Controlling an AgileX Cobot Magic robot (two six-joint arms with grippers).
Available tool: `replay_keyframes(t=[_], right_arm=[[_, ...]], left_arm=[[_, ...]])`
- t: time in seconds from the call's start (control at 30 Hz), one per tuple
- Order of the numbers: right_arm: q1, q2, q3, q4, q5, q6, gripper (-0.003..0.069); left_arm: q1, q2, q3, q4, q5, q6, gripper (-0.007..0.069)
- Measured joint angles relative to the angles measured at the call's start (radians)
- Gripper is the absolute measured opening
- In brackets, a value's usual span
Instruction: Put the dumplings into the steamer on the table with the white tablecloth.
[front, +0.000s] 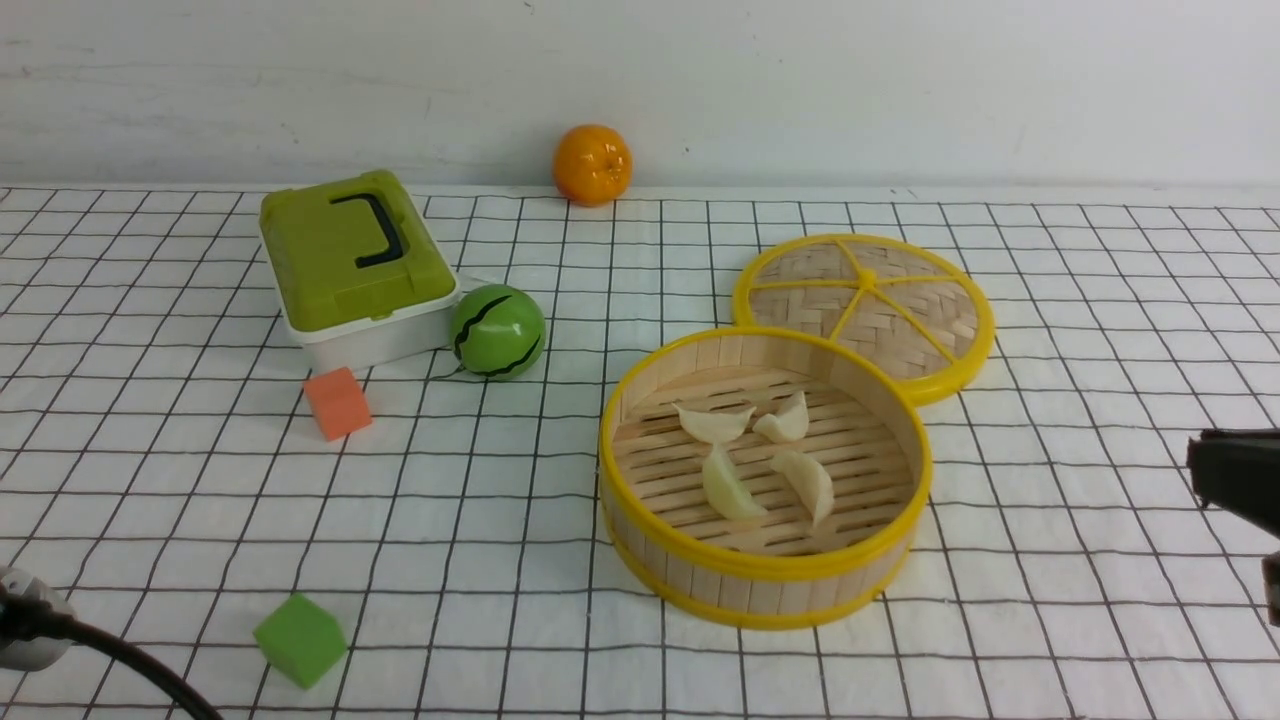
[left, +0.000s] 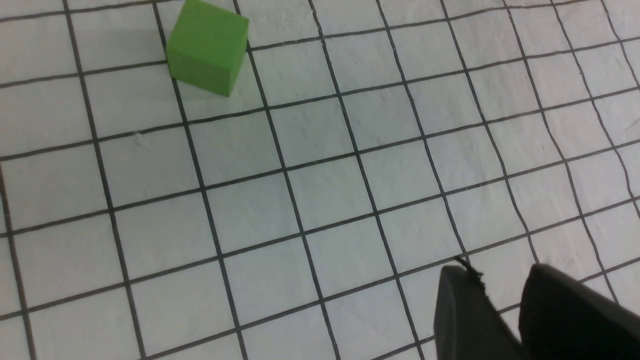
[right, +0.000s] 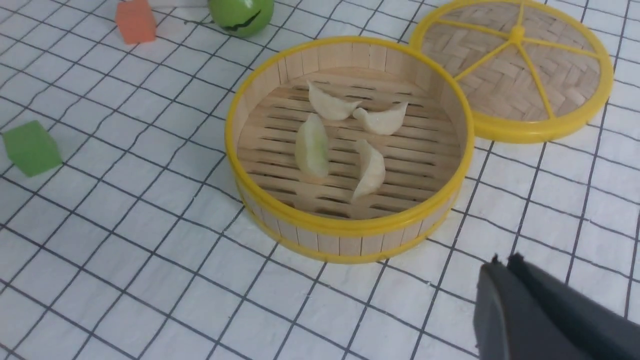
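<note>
The steamer, a round bamboo basket with yellow rims, stands right of centre on the white tablecloth that covers the table. Several cream-white dumplings lie on its slatted floor; the right wrist view shows the same dumplings inside the steamer. My right gripper is shut and empty, over the cloth to the right of the steamer, and its dark body enters at the front view's right edge. My left gripper is open with only cloth between its fingers, far from the steamer.
The flat woven lid lies on the cloth at the steamer's far right side. A green-lidded box, a green melon ball and an orange cube sit at the left, an orange by the wall. A green cube lies front left.
</note>
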Motion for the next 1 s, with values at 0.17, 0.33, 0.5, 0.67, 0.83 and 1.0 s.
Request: replay_keyframes(t=[0.17, 0.33, 0.5, 0.67, 0.83, 1.0], right_arm=[[0.000, -0.042, 0.066, 0.004, -0.143, -0.007, -0.0023], [-0.022, -0.183, 0.239, -0.015, -0.357, -0.040, -0.0023], [-0.153, -0.382, 0.499, -0.007, -0.557, -0.049, -0.0023], [-0.327, -0.604, 0.741, -0.003, -0.589, -0.040, -0.0023], [-0.401, -0.745, 0.804, -0.028, -0.480, -0.040, -0.0023], [-0.453, -0.758, 0.806, -0.098, -0.345, 0.025, -0.0023]], left_arm=[[0.000, 0.000, 0.000, 0.000, 0.000, 0.000, 0.0176], [0.000, 0.000, 0.000, 0.000, 0.000, 0.000, 0.0181], [0.000, 0.000, 0.000, 0.000, 0.000, 0.000, 0.0183], [0.000, 0.000, 0.000, 0.000, 0.000, 0.000, 0.0188], [0.000, 0.000, 0.000, 0.000, 0.000, 0.000, 0.0196], [0.000, 0.000, 0.000, 0.000, -0.001, 0.000, 0.0201]])
